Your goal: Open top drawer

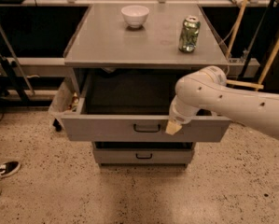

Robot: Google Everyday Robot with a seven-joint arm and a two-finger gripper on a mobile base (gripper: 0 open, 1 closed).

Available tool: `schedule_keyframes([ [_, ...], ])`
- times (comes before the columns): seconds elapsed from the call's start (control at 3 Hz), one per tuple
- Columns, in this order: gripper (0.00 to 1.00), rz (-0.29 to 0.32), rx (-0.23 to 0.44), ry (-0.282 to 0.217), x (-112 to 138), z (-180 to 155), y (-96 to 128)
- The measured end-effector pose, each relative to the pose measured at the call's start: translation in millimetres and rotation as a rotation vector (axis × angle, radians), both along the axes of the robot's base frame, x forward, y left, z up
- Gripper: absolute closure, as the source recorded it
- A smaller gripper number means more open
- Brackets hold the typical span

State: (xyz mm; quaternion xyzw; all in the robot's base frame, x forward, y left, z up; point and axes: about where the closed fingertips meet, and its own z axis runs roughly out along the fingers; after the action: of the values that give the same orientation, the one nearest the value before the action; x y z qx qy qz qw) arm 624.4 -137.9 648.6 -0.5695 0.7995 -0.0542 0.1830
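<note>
Already the top drawer (106, 127) stands well out from under the bench (143, 45), its grey front clear of the bench's front edge and its deep tray open to view below the benchtop. The tray looks empty, though its back is in shadow and I would not swear to it. The gripper (173, 127) is at the drawer's front face, below the bench's front edge and toward its right side, just beside the small black loop handle (147, 128). Only a tan tip shows past the white arm (232, 101), so though it is closed, I cannot tell whether it touches the panel. A narrower lower drawer (143, 156) sits shut beneath the bench, set back from the open one.

On the bench top rest a white bowl (135, 16) toward the rear and a green can (189, 34) toward the right.

By my judgement the opening is essentially done. What remains is at most a little more travel, then drawing the arm away.
</note>
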Motion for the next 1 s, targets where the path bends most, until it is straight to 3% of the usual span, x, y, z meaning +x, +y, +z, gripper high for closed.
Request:
schedule_keyframes([
  [1.0, 1.0, -0.017, 0.022, -0.011, -14, 3, 1],
])
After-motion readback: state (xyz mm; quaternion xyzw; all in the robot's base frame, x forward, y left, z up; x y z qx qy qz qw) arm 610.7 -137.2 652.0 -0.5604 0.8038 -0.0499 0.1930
